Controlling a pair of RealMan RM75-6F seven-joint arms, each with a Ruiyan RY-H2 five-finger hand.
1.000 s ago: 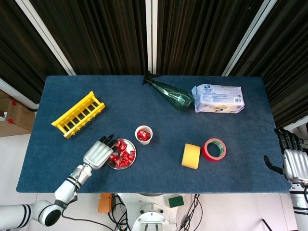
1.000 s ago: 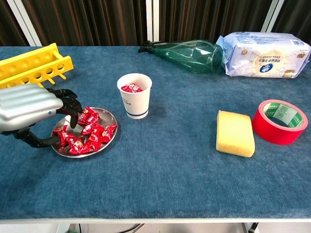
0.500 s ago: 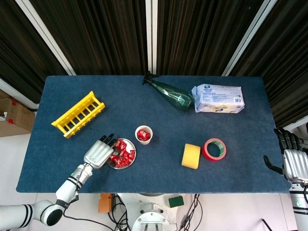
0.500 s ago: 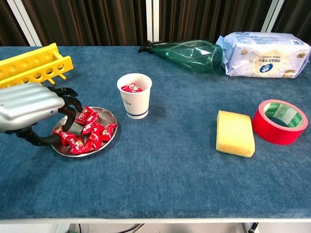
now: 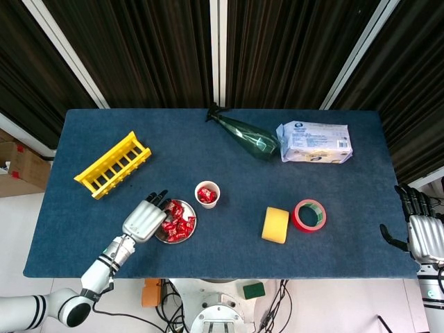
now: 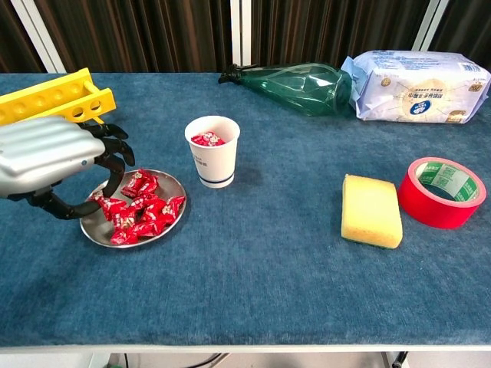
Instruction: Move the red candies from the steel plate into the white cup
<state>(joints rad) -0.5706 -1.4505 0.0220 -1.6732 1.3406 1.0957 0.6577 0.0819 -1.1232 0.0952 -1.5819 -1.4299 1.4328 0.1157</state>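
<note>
Several red candies (image 6: 138,211) lie heaped on the steel plate (image 6: 97,231), which sits on the blue worktop (image 6: 268,261) just beside the white cup (image 6: 212,151); a few red candies are already visible inside the cup. Over the last second the left hand (image 6: 57,165) has been raised slightly from the heap: a second ago its dark fingertips were pressed down among the wrappers, and now they are curled above the far-left rim of the plate, with the thumb hooked low beside one candy. The pile has been disturbed and appears a little more bunched towards the centre of the plate. Whether a candy has been taken up cannot be told from either view, since the inside of the curled fingers is hidden by the silver back of the hand; the fingers are partly closed, not spread.

If a candy is held, the lift would be judged the start of a carry towards the cup; if not, another dip into the heap would be called for. The right hand (image 5: 424,232) is seen at the far right edge of the worktop, fingers apart and holding nothing, well apart from the plate and cup.
</note>
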